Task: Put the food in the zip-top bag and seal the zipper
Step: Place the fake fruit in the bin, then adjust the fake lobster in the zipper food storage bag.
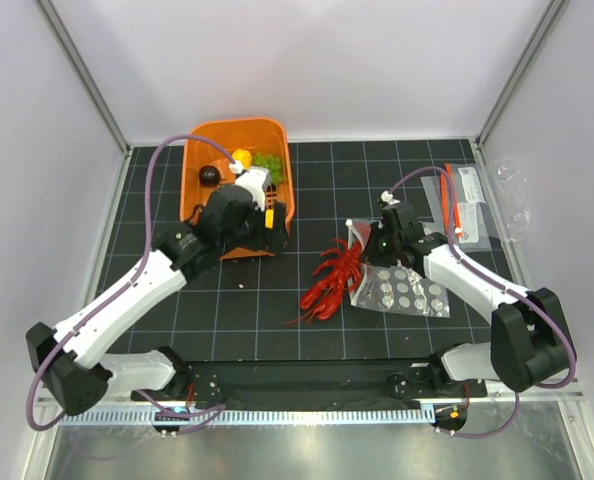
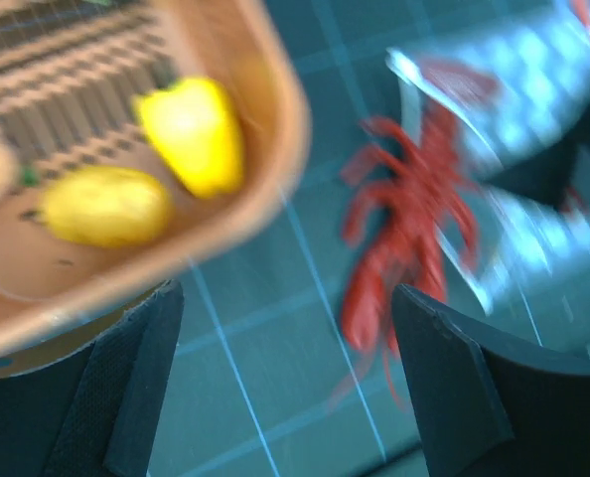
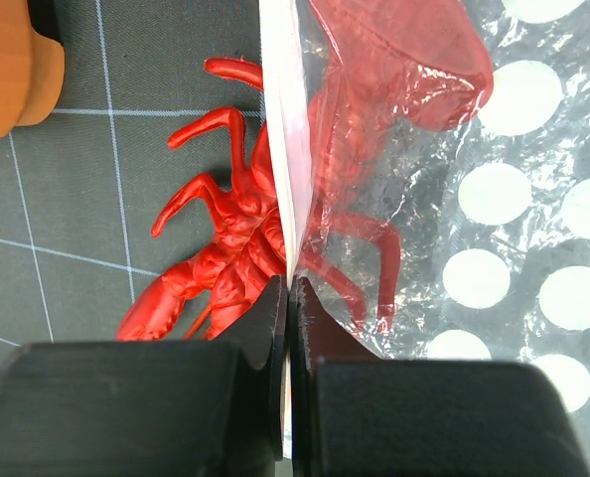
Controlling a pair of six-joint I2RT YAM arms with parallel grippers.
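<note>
The red lobster (image 1: 330,281) lies on the black mat, its tail end inside the mouth of the clear dotted zip-top bag (image 1: 405,291). In the right wrist view the lobster's body (image 3: 225,253) lies outside the bag and its tail (image 3: 394,60) shows through the plastic. My right gripper (image 3: 288,288) is shut on the bag's white zipper edge (image 3: 278,119) and holds it up. My left gripper (image 2: 287,298) is open and empty beside the orange basket (image 1: 202,150), with the lobster (image 2: 404,238) ahead of it. A green grape bunch (image 1: 269,163) lies in the basket.
The basket (image 2: 275,109) also holds yellow toy foods (image 2: 191,129) and a dark round piece (image 1: 209,175). Flat clear packets with an orange-red strip (image 1: 465,205) lie at the back right. Enclosure walls stand on three sides.
</note>
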